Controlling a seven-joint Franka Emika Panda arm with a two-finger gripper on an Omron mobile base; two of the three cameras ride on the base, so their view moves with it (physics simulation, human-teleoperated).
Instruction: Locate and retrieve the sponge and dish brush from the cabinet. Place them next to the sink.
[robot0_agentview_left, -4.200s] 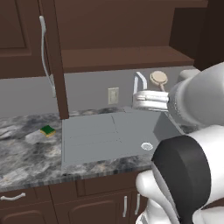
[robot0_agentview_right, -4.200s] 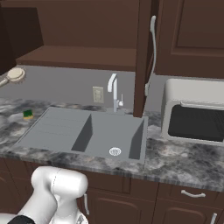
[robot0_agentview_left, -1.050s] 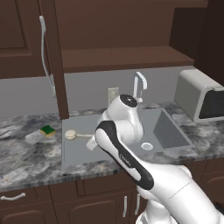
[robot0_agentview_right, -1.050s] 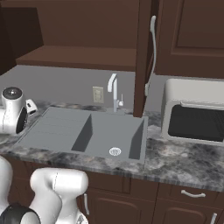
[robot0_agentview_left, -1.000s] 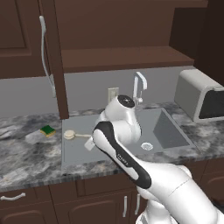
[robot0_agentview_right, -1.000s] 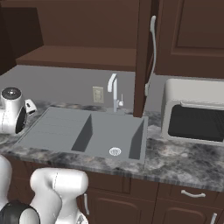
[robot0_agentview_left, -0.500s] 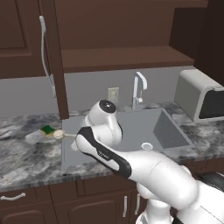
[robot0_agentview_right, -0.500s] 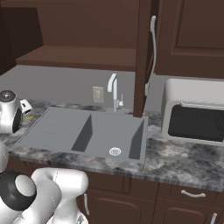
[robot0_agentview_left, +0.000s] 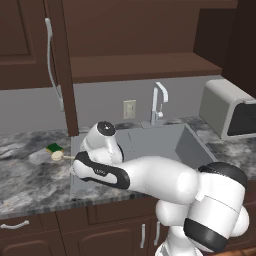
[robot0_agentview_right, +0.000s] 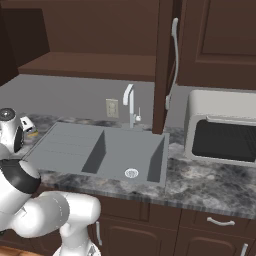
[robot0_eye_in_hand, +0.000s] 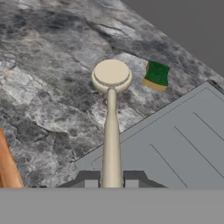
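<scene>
The dish brush is clamped by the end of its thin handle between the two dark fingertips of the gripper, its round cream head stretched out over the grey marbled counter; whether the head touches the stone or hangs just above it I cannot tell. In the left base view the brush pokes out to the left of the gripper, its head just beside the sponge; the sponge lies flat on the counter, green side up, near the left rim of the sink; from the hand camera the sink's ribbed grey drainboard lies under the brush handle. Behind the basin stands the chrome faucet; above, the cabinet hangs open, its shelf in plain sight and its door swung left with the pale curved handle; a toaster oven sits on the counter to the sink's right.
</scene>
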